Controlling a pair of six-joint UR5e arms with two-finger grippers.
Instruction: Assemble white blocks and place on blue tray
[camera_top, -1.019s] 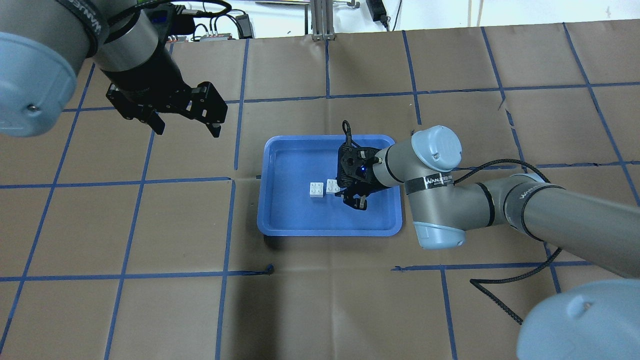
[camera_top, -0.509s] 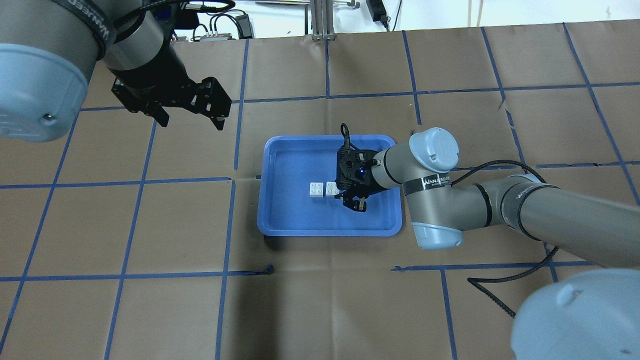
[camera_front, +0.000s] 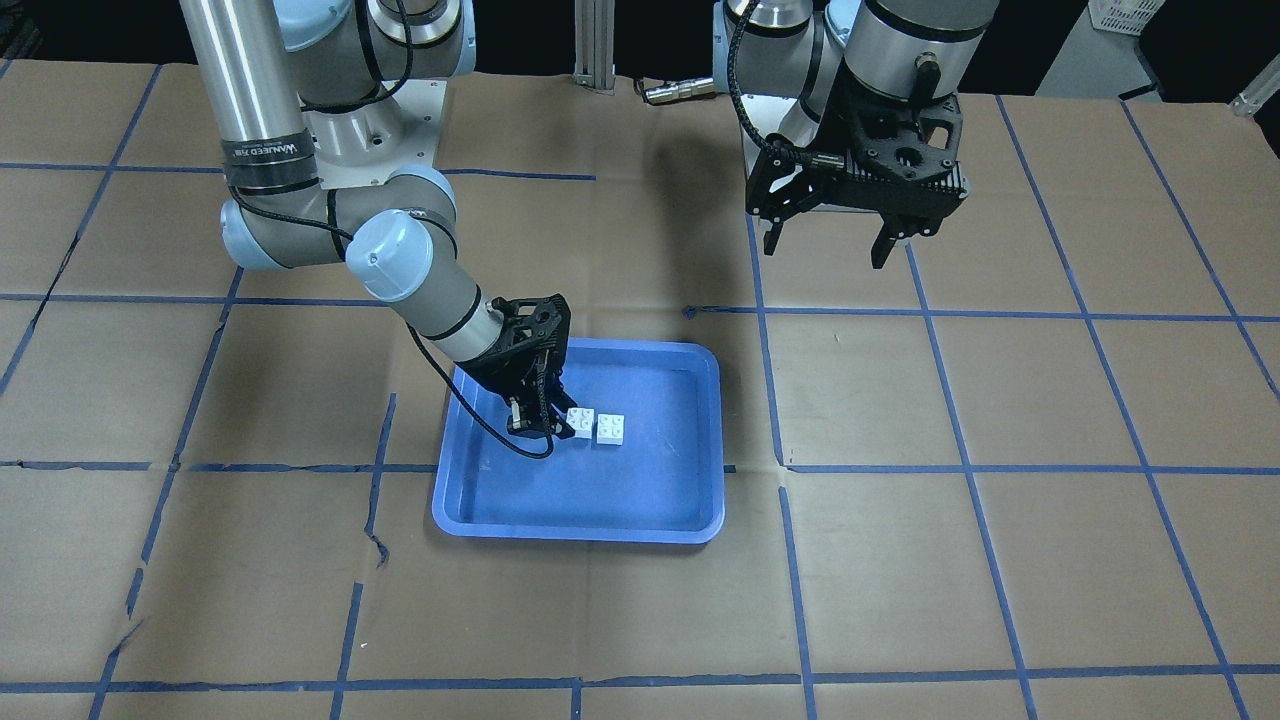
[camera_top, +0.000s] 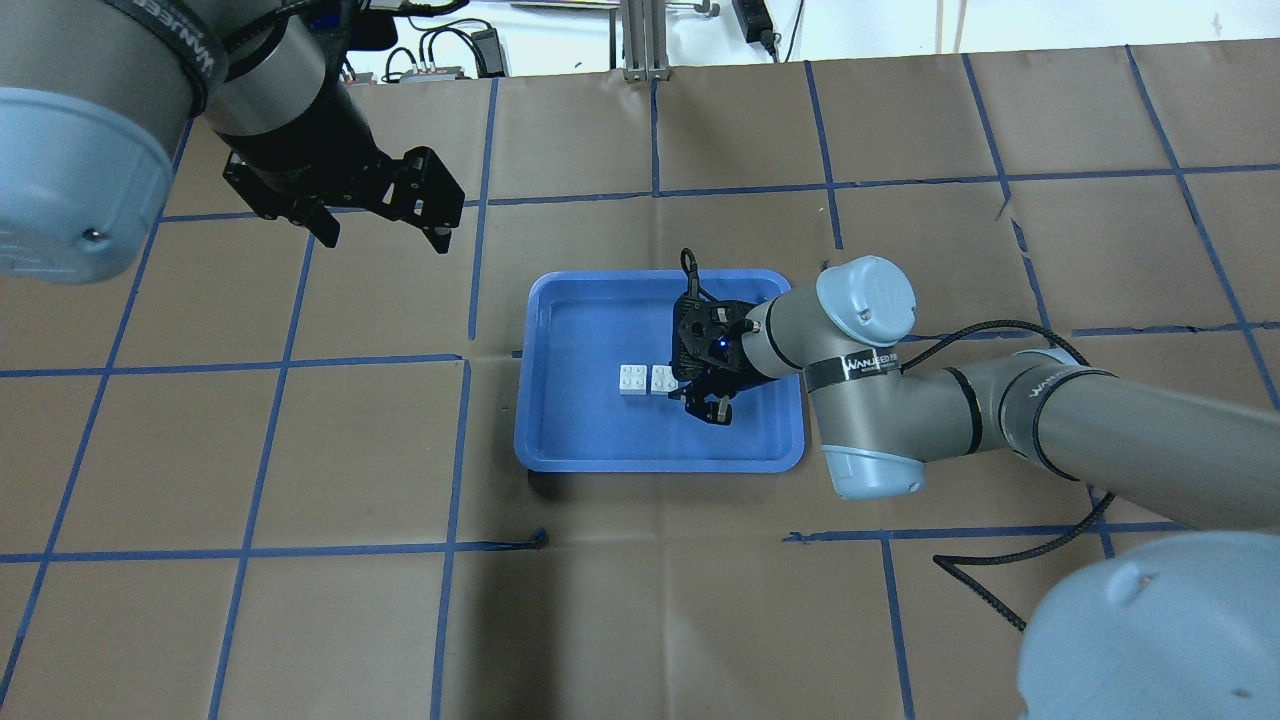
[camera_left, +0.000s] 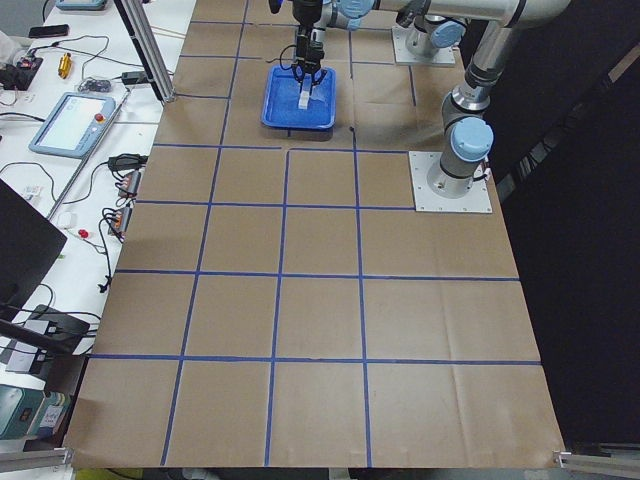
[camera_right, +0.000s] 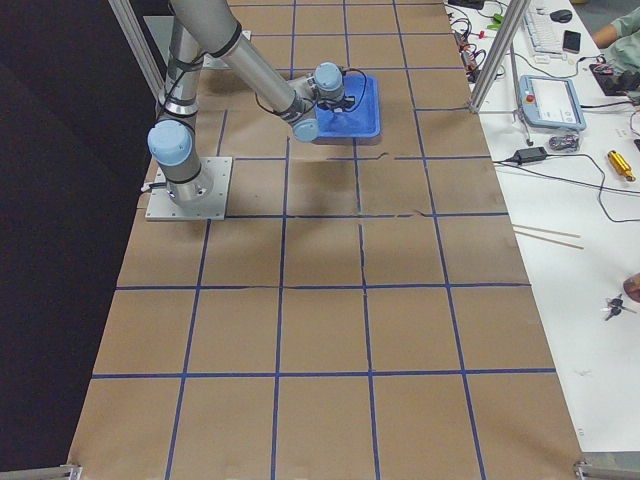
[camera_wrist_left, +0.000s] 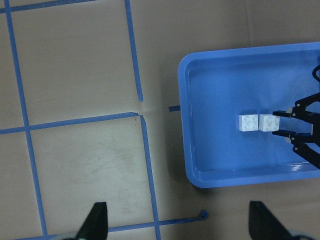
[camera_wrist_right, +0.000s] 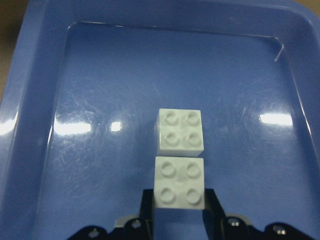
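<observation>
**Overhead view, supported by the wrist and front views.** The blue tray (camera_top: 580, 430) lies near the middle of the table (camera_top: 900, 130), whose brown paper cover is divided into squares by blue tape lines (camera_top: 655, 140). Two white blocks rest studs-up on the tray floor, slightly toward 9 o'clock of its centre: the free block (camera_top: 632, 379) and, at its 3 o'clock, the held block (camera_top: 661, 378). They sit side by side at one level, not stacked. The right wrist view shows only a thin seam between the free block (camera_wrist_right: 180, 131) and the held block (camera_wrist_right: 179, 182), and whether they touch cannot be told. The right gripper (camera_top: 682, 383) reaches into the tray from 3 o'clock and is tilted low over the floor. Its two fingers (camera_wrist_right: 147, 201) press against opposite sides of the held block, so the pincer is closed on that block at the end away from the free one. The front view mirrors this arrangement, with the right gripper (camera_front: 556, 422) at 9 o'clock of the held block (camera_front: 580, 422). The left gripper (camera_top: 383, 235) hangs above the table at 10 o'clock of the tray, well apart from it, with jaws spread wide and nothing between them. Its wrist view shows both fingertips (camera_wrist_left: 95, 222) at the lower edge, with the tray at 2 o'clock.
</observation>
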